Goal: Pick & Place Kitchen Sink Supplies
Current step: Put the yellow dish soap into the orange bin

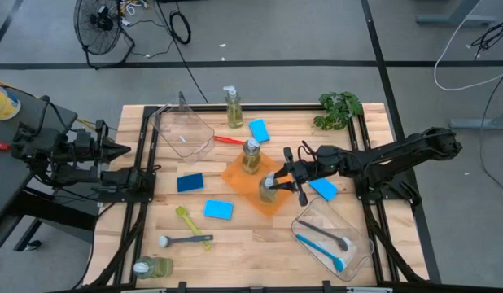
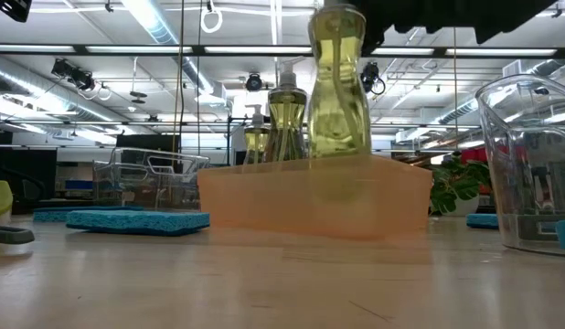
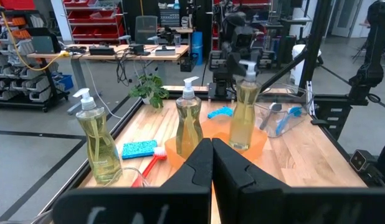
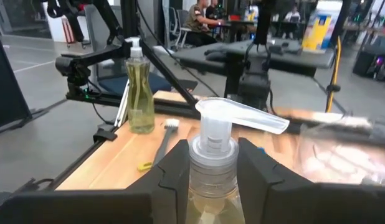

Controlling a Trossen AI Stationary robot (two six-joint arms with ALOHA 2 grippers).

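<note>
An orange tray [image 1: 235,175] lies mid-table with one soap bottle [image 1: 251,155] standing in it. My right gripper [image 1: 277,184] reaches in from the table's right, shut on a second soap bottle [image 1: 268,190] whose lower part is inside the tray [image 2: 310,196]. A third bottle [image 1: 233,107] stands at the far edge, and another [image 1: 151,267] stands at the near left corner. Blue sponges [image 1: 190,182] [image 1: 218,210] [image 1: 259,129] [image 1: 323,189] and red [image 1: 228,140], yellow-green [image 1: 189,222] and grey [image 1: 183,239] brushes lie around. My left gripper [image 3: 211,152] waits shut over the table's left edge. My right gripper pinches the soap bottle's neck collar [image 4: 212,163], just under the pump head, between its two fingers [image 4: 172,171]. The fingers come in level from the table's right. The bottle stays upright, its base behind the tray's wall; whether it rests on the tray's floor I cannot tell.
A clear bin [image 1: 184,129] lies at the far left. Another clear bin [image 1: 353,236] at the near right holds a blue brush [image 1: 321,242]. A leafy plant [image 1: 339,109] sits at the far right corner. Bare wood shows along the near edge.
</note>
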